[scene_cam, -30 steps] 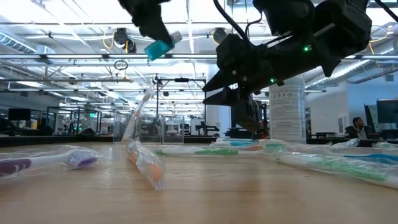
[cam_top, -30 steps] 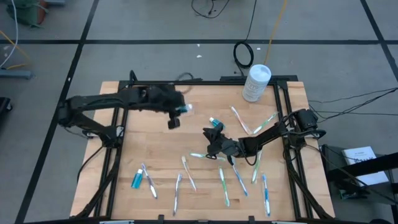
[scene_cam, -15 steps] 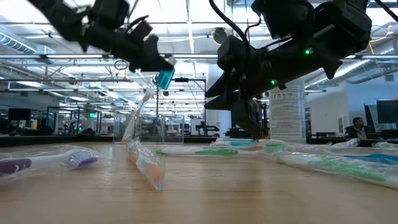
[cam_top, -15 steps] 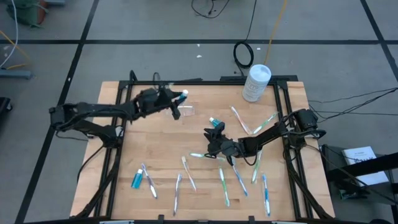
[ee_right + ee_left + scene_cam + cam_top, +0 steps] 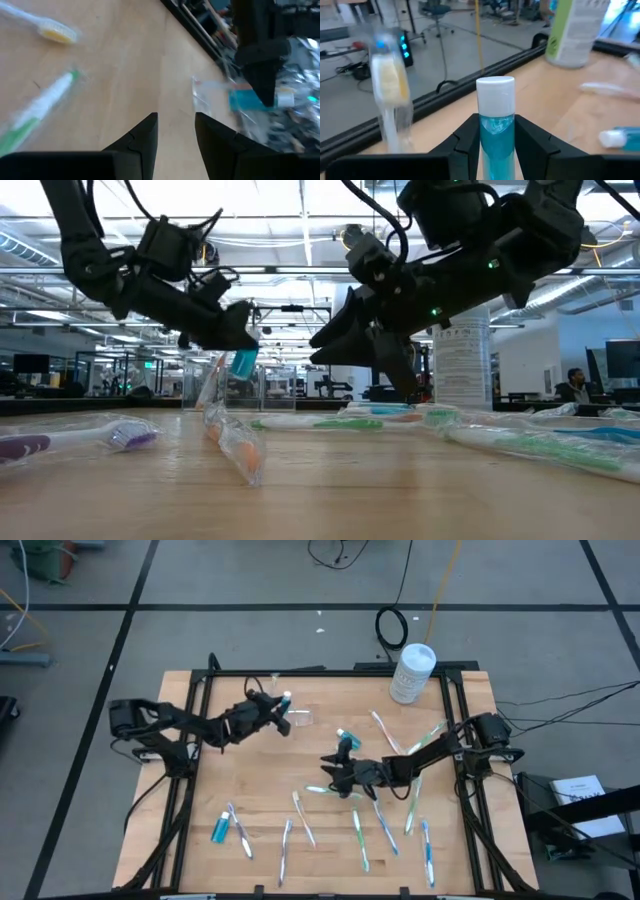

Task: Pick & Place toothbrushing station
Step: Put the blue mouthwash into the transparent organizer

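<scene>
Pinching a teal tube (image 5: 496, 131), the left pincer (image 5: 284, 712) hovers by the clear toothbrushing station (image 5: 299, 718) far on the worktop (image 5: 250, 780); the right pincer (image 5: 333, 770), mid-worktop, is spread and empty.

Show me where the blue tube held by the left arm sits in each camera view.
High view: blue tube upper middle, in the left end effector.
Low view: left of centre, raised above the table.
Left wrist view: bottom centre, between the fingers.
Right wrist view: right side.
Shared landmark: white tub.
</scene>
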Robot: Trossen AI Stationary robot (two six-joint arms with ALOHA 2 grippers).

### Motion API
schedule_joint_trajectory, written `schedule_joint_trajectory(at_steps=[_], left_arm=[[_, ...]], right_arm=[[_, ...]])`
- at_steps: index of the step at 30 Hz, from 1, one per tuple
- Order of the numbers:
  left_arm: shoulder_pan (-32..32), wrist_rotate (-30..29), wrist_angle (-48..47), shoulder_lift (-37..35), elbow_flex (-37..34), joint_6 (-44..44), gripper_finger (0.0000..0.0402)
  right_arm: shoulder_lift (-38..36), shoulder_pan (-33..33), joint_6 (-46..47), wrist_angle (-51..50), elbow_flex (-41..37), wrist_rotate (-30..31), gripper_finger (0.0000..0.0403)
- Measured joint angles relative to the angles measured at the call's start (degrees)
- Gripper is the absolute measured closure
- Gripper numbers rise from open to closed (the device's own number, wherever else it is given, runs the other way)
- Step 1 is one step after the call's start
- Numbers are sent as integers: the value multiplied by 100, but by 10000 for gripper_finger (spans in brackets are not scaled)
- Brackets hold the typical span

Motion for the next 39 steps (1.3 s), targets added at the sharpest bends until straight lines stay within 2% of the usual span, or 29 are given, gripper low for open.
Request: schedule_joint_trajectory(at_steps=[6,15,26,39], left_arm=[[-104,-572,-2,317,12,-127,300],[-94,-534,-10,369,15,-214,296],[-94,-530,-38,369,15,-367,233],[-94,-523,-52,189,19,-342,229]], right_arm=[[0,-186,625,25,0,-156,277],[0,-303,1038,25,0,-160,277],[0,-300,1036,3,0,-161,277],[0,-289,1036,1,0,-161,277]])
